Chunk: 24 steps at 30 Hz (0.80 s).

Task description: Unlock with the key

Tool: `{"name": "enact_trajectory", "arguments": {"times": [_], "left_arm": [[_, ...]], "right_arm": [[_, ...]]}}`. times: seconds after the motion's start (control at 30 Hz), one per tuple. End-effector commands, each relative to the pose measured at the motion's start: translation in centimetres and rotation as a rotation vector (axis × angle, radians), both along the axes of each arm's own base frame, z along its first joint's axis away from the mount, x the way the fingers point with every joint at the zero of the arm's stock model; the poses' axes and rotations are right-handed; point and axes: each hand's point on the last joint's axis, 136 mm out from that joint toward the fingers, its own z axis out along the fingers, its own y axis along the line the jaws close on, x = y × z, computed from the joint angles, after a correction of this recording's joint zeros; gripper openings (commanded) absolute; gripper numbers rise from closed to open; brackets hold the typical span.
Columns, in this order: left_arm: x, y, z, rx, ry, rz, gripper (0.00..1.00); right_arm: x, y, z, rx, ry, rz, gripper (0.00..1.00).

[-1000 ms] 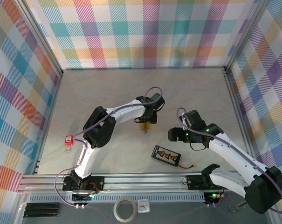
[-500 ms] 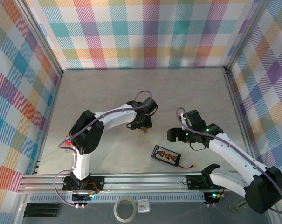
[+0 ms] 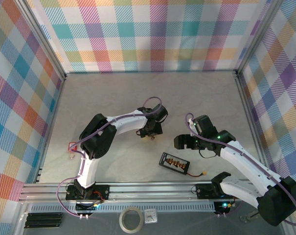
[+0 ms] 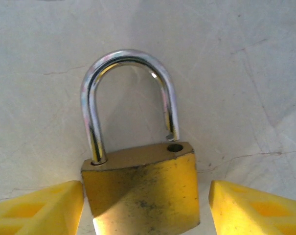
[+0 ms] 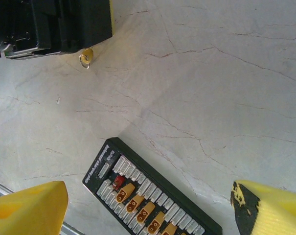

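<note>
1. Left fingers (image 4: 40,210): widened over the last second, now parted either side of padlock (image 4: 143,191) on desk (image 4: 236,73), not clamping it.
2. Right fingers (image 5: 25,208): spread wide, holding nothing, hovering above board (image 5: 148,196).
3. Shackle (image 4: 128,58): free at one end, lifted clear of its hole; probable key (image 5: 86,58) poking out under left arm. Reads as unlocked, task likely done.
4. Counted: one padlock, one key, one board, one red tag (image 3: 72,145), two arms.

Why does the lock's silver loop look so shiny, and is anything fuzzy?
Left wrist view: light glints off the shackle of the padlock, which looks sharp. Right wrist view: the yellow pincer fingers at the corners look fuzzy; the black board is crisp.
</note>
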Motion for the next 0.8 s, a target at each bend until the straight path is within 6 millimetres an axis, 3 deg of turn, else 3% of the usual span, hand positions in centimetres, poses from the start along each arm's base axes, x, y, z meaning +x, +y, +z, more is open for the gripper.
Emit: {"name": "enact_trajectory", "arguments": {"times": [0.0, 0.23, 0.43, 0.57, 0.77], "left_arm": [[-0.1, -0.7, -1.7, 0.012, 0.030, -0.005, 0.67], [-0.9, -0.9, -2.9, 0.015, 0.075, -0.055, 0.51], [-2.0, -0.2, -2.5, 0.013, 0.075, -0.139, 0.36], [-2.3, -0.3, -1.0, -0.018, 0.033, -0.225, 0.27], [-3.2, -1.5, 3.9, -0.093, -0.098, -0.425, 0.23]], "right_arm": [[-0.3, 0.1, -0.2, 0.011, -0.002, 0.024, 0.87], [0.0, 0.1, -0.3, -0.002, -0.001, 0.020, 0.86], [0.7, 0.4, 0.0, 0.024, 0.003, -0.010, 0.88], [1.4, 0.8, 0.5, 0.035, 0.001, -0.026, 0.87], [3.1, 0.2, 0.7, 0.095, 0.058, -0.159, 0.89]]}}
